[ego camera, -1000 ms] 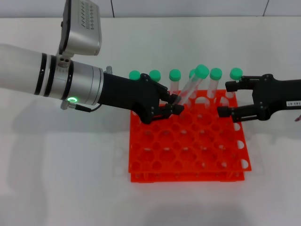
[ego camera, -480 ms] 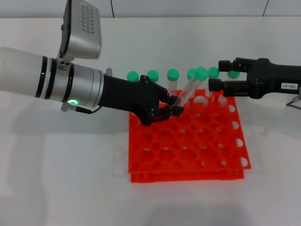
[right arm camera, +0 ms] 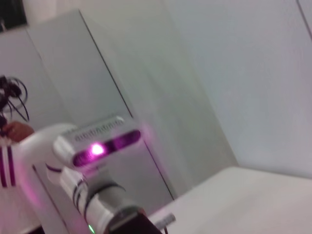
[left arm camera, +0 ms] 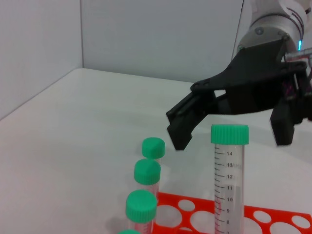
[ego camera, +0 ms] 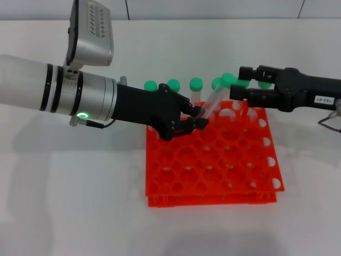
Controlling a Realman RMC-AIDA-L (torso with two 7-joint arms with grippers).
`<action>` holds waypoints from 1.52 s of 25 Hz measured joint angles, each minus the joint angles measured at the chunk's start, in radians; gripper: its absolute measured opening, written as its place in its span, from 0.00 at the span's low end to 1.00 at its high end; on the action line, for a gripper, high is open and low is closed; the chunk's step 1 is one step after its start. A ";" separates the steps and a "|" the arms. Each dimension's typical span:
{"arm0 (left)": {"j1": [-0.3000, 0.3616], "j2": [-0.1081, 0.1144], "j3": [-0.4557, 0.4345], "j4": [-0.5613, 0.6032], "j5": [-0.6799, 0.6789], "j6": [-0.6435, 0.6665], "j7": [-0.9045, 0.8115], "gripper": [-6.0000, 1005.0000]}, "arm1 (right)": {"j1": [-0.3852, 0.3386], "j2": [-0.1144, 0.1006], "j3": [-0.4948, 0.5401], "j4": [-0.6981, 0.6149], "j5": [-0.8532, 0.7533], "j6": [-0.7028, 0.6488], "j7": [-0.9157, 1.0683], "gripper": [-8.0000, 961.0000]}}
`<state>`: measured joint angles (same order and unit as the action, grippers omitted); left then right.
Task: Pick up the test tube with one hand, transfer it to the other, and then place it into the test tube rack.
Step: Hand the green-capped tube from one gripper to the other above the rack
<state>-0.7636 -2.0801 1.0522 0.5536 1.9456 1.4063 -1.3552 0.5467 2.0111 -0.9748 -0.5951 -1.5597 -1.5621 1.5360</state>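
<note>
Handover stage, by the look of it. Left gripper at 11 o'clock of the rack, jaws pinching the lower end of the tube, tilted cap-up toward 1 o'clock above the rack's back rows. Right gripper at the cap, jaws spread on either side, not yet touching.

Likely light, stiff, slick plastic; best taken just under the cap. Readable: scale marks 14 down to 9 on the tube; sticker on the right gripper, roughly 143-07.

White table with one rack

The orange-red test tube rack sits flat on it, right of centre.
</note>
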 joint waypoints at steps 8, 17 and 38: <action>-0.005 -0.001 0.004 0.000 -0.002 -0.023 -0.002 0.25 | 0.015 0.011 -0.010 0.133 0.110 -0.009 -0.168 0.73; -0.009 -0.004 0.005 -0.001 -0.011 -0.024 -0.003 0.25 | 0.026 0.017 -0.012 0.273 0.226 -0.012 -0.354 0.73; -0.010 -0.005 0.006 -0.003 -0.027 -0.024 -0.004 0.26 | 0.029 0.017 -0.025 0.346 0.267 -0.027 -0.459 0.72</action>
<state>-0.7734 -2.0847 1.0585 0.5505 1.9188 1.3821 -1.3591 0.5755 2.0278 -1.0002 -0.2489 -1.2926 -1.5889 1.0774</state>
